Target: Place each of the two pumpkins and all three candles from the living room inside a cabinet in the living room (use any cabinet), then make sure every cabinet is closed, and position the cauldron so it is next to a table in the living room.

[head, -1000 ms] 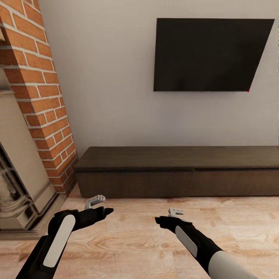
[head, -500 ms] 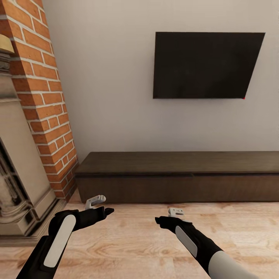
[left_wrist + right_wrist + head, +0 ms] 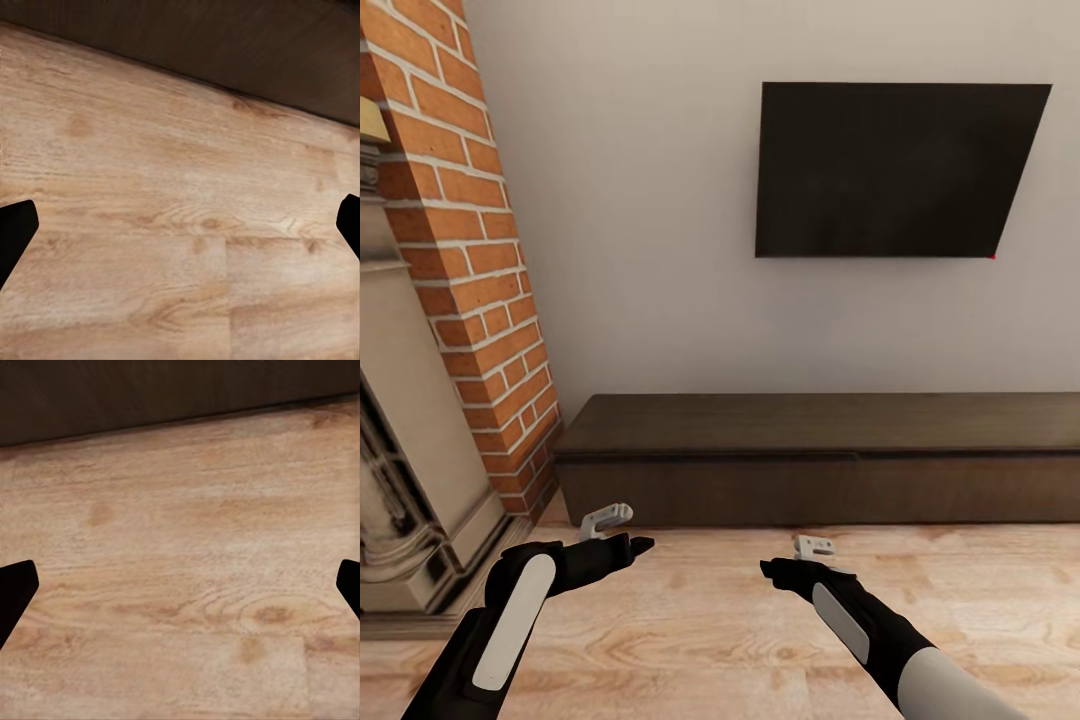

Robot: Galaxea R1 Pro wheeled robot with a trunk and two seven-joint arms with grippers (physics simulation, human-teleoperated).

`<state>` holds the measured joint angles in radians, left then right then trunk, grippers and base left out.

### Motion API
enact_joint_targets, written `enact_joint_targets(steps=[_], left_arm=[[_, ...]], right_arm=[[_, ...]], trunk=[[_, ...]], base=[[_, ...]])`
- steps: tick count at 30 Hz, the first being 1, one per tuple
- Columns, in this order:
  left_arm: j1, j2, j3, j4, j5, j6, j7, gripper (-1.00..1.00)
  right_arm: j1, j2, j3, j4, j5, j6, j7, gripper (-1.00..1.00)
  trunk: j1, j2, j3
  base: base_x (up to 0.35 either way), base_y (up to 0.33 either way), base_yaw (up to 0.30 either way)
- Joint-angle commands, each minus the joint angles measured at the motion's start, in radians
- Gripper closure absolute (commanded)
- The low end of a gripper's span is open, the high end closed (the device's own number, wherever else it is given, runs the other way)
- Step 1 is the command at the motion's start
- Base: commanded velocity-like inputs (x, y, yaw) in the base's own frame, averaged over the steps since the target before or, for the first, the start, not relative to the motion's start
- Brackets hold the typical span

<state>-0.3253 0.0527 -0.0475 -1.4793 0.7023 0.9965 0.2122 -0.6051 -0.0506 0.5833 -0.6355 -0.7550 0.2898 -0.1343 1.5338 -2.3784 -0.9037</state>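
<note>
Both the left pincer (image 3: 622,532) and right pincer (image 3: 790,556) are held spread and empty before the shut cabinet (image 3: 820,460), apparently readied for its drawers.

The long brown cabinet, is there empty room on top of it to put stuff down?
Yes. The long, low dark-brown wood cabinet has a bare top from the red brick chimney rightward, below the black wall television. The light wood plank floor before it is bare too. It is tightest by the stone-coloured fireplace surround.

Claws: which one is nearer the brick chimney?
The left claw: it hangs on the brick chimney side, while the right claw sits mid-floor.
</note>
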Motion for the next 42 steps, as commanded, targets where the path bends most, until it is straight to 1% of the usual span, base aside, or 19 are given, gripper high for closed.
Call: enact_joint_targets(steps=[1, 4, 15, 42], left_arm=[[0.0, 0.001, -0.002, -0.001, 0.01, 0.002, 0.01, -1.0], [0.0, 0.0, -0.003, -0.002, 0.01, 0.002, 0.01, -1.0], [0.0, 0.001, -0.004, -0.002, 0.008, 0.002, 0.011, -1.0], [0.0, 0.0, -0.003, -0.002, 0.011, 0.002, 0.011, -1.0]], right_arm=[[-0.001, -0.002, 0.007, -0.003, -0.01, 0.002, -0.01, -1.0], [-0.001, -0.002, 0.007, -0.003, -0.01, 0.003, -0.01, -1.0], [-0.001, -0.002, 0.007, -0.002, -0.01, 0.003, -0.01, -1.0], [-0.001, -0.002, 0.007, -0.001, -0.01, 0.002, -0.009, -1.0]], trunk=[[-0.004, 0.007, 0.001], [-0.016, 0.028, 0.007], [-0.058, 0.105, 0.027], [-0.161, 0.294, 0.078]], base=[[0.0, 0.0, 0.0], [-0.084, 0.0, 0.0], [-0.276, 0.0, 0.0], [-0.009, 0.0, 0.0]])
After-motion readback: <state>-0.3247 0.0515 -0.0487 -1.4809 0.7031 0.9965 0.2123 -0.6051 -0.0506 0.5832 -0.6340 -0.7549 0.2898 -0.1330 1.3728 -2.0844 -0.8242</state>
